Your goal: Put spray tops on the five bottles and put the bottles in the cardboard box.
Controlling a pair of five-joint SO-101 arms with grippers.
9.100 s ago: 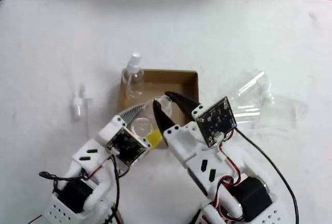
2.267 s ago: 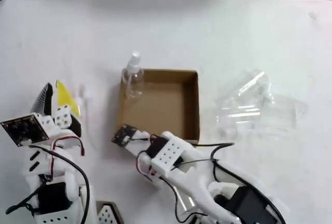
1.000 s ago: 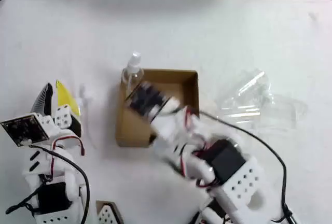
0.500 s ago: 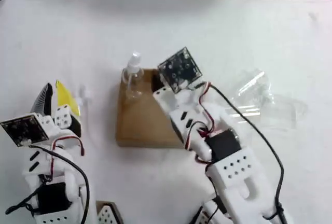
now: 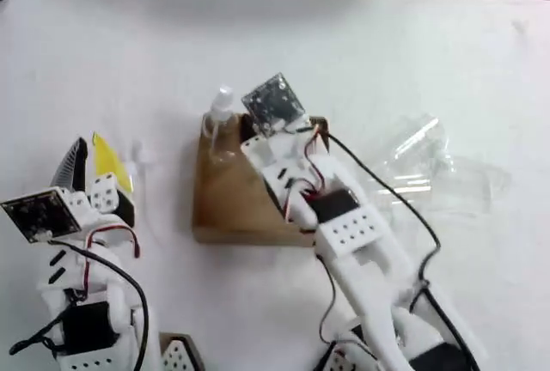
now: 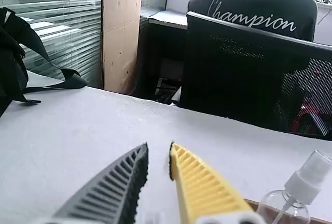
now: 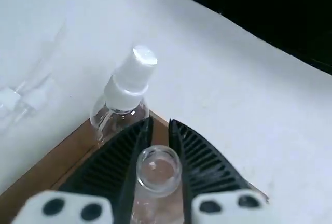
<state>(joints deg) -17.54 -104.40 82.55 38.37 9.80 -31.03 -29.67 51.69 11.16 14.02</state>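
Clear uncapped bottle (image 7: 158,170) sits clamped in the right gripper (image 7: 160,125), long axis along the fingers (image 7: 115,163), mouth facing the wrist; left gripper (image 6: 158,157) barely parted, empty.

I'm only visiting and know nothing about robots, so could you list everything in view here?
table: one, white, under everything.
cardboard box: one, brown, mid-table.
bottle with spray top: one, clear with white top, upright at the box's far left corner.
open bottle: one, clear, no top, held over the box.
loose spray tops: two, white, on the table left of the box.
clear plastic pile: pieces uncountable, clear, on the table right of the box.
left gripper: one, black and yellow, slightly open, empty, left of the box.
right gripper: one, black, shut on the open bottle, over the box.
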